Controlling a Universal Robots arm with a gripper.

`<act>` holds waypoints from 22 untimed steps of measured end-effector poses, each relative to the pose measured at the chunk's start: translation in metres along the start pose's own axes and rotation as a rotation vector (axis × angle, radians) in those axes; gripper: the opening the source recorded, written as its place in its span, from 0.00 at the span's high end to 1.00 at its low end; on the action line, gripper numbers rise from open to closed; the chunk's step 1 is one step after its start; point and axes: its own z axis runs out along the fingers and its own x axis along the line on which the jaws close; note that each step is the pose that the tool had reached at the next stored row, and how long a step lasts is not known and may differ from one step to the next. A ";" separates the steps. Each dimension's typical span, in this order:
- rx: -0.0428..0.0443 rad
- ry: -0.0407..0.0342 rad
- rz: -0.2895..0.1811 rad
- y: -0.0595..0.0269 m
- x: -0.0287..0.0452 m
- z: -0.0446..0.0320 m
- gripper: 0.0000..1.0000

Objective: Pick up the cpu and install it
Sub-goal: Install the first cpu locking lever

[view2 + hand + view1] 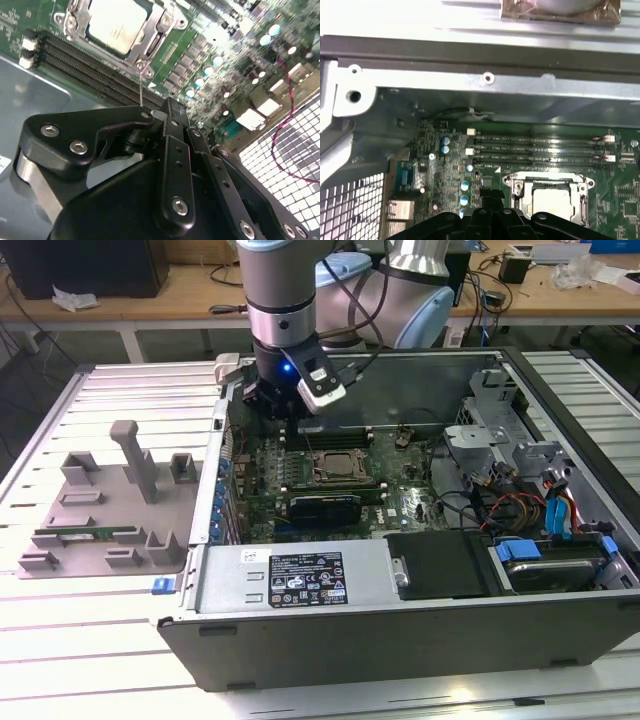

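- Gripper: black two-finger unit on the single arm. Its fingers are clenched together with nothing seen between them. In the exterior view it hangs at upper middle of the frame, low over the far part of the motherboard.
- Cpu: flat square chip with a pale silver top. It lies face up inside the socket frame on the board, not in the gripper's grasp.
- Relation: in the exterior view the cpu sits just below the gripper and a little toward the exterior view's right, near it but clear of the fingertips. Being square, it has no long axis. Its edges run parallel to the memory slots, which lie between it and the case wall.
- Surround: open computer case on a slatted table, with a grey parts tray at the exterior view's left.
- Hard to make out:
  - In the second wrist view the cpu is cut by the picture's edge.
  - In the first wrist view the gripper's body covers its near side.
  - In the exterior view the chip and socket merge into one dark square.
  - Whether the frame is latched down cannot be told
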 end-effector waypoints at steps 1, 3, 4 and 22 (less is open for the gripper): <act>-0.0200 -0.0007 0.000 -0.0001 0.0001 0.0001 0.89; -0.0489 -0.0020 0.001 -0.0003 0.0002 0.0004 0.89; -0.0553 -0.0022 0.001 -0.0004 0.0002 0.0004 0.89; -0.0870 -0.0028 0.003 -0.0025 -0.0324 0.0018 0.89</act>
